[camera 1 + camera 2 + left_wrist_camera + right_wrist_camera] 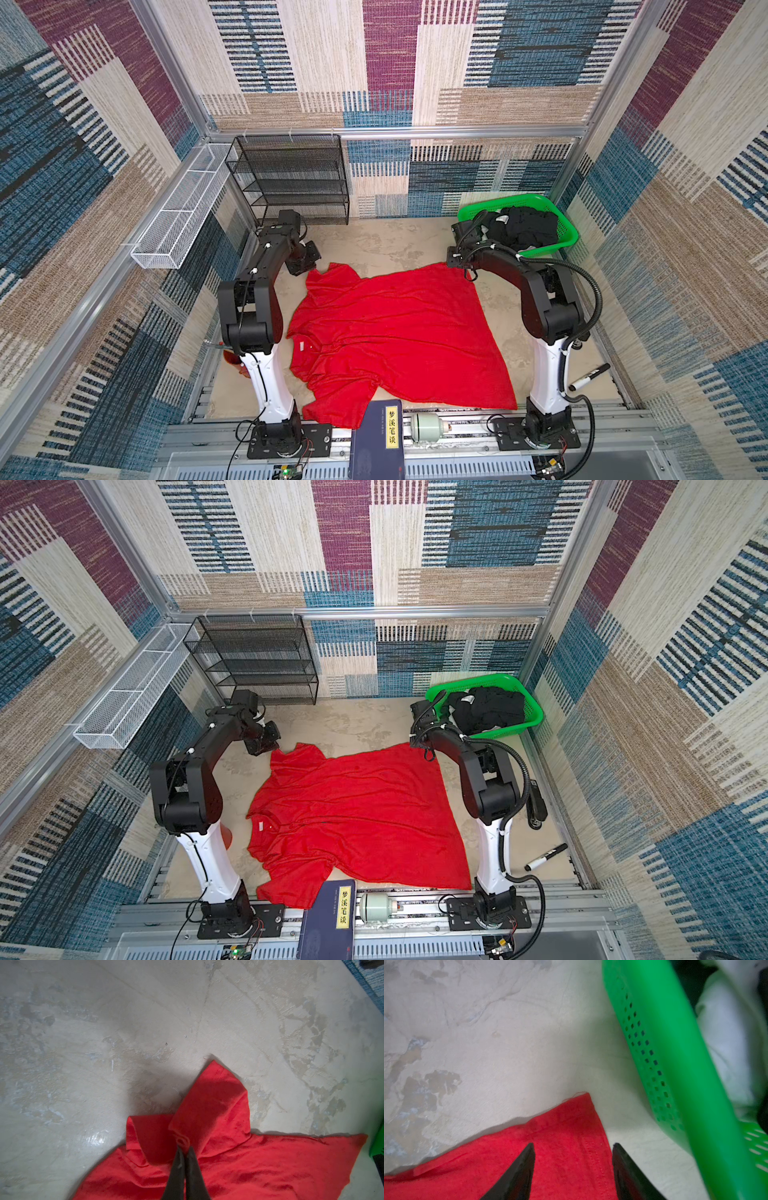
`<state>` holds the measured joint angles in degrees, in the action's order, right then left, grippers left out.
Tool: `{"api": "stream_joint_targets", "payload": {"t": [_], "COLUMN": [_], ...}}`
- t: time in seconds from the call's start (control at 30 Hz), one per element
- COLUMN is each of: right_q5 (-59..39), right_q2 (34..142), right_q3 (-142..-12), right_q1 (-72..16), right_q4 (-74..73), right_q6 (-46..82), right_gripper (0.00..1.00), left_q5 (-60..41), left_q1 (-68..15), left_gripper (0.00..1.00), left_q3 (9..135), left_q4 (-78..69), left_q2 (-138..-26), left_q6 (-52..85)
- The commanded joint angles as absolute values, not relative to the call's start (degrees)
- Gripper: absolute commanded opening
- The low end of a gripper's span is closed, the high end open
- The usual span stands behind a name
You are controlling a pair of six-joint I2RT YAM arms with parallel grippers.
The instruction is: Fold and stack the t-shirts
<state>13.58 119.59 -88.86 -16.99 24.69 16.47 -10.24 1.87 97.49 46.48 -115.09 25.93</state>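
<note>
Plainly, found the large bright red short-sleeved cloth t-shirt (399, 332) (357, 812) spread open and rumpled over the middle of the mottled beige surface (374, 241), small white neck tag (302, 345) facing up on the side toward the left arm, near edge reaching the dark blue hardcover book (376, 440) at the front rail. Saw the left gripper (184, 1148) closed tight at the far sleeve, a fold of sleeve hem pinched at its tips and the sleeve cloth bunched up around them. Saw the right gripper (573, 1144) parted to a middling width over the shirt's far hem corner, one finger (519, 1167) above red cloth, its mate (629, 1172) above bare surface, no cloth clamped; could not tell whether touching the cloth. Noted the crumpled black t-shirts (523, 228) (490, 710), some white showing, heaped in the green perforated plastic basket (565, 232) (675, 1064) at the far right corner, just beside that gripper and clear of the red cloth.
</note>
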Motion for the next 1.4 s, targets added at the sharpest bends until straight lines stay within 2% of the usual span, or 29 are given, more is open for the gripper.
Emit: {"api": "stream_joint_targets", "payload": {"t": [0.0,0.1,0.53,0.93,1.0,1.23,1.37], "right_q5": [15.86,16.77,21.33,19.14,17.61,12.93,11.02], "right_q2": [121.26,123.78,131.12,135.41,136.05,135.73,134.53], "right_q3": [-91.11,-94.58,-101.3,-104.62,-104.89,-103.96,-104.95], "right_q1": [-17.49,-17.58,-18.28,-17.85,-17.76,-17.82,-17.84], "right_q4": [24.3,27.15,34.07,35.22,35.35,32.4,29.94], "right_q6": [17.04,18.0,17.42,19.07,19.02,16.63,14.73], "right_gripper": [0.58,0.54,0.51,0.51,0.46,0.0,0.0], "left_q5": [-10.87,-9.67,-10.24,-9.1,-9.15,-9.38,-9.67], "left_q1": [1.91,2.01,3.08,3.9,4.71,7.18,8.41], "left_gripper": [0.0,0.0,0.0,0.0,0.0,0.0,0.0], "left_q3": [97.03,95.83,92.31,91.44,90.42,88.6,89.67], "left_q4": [46.77,46.83,45.86,47.38,47.13,47.29,47.62], "left_q2": [-114.62,-113.39,-111.01,-108.41,-107.35,-105.21,-105.12], "left_q6": [24.63,24.7,25.84,25.8,26.19,25.83,25.2]}}
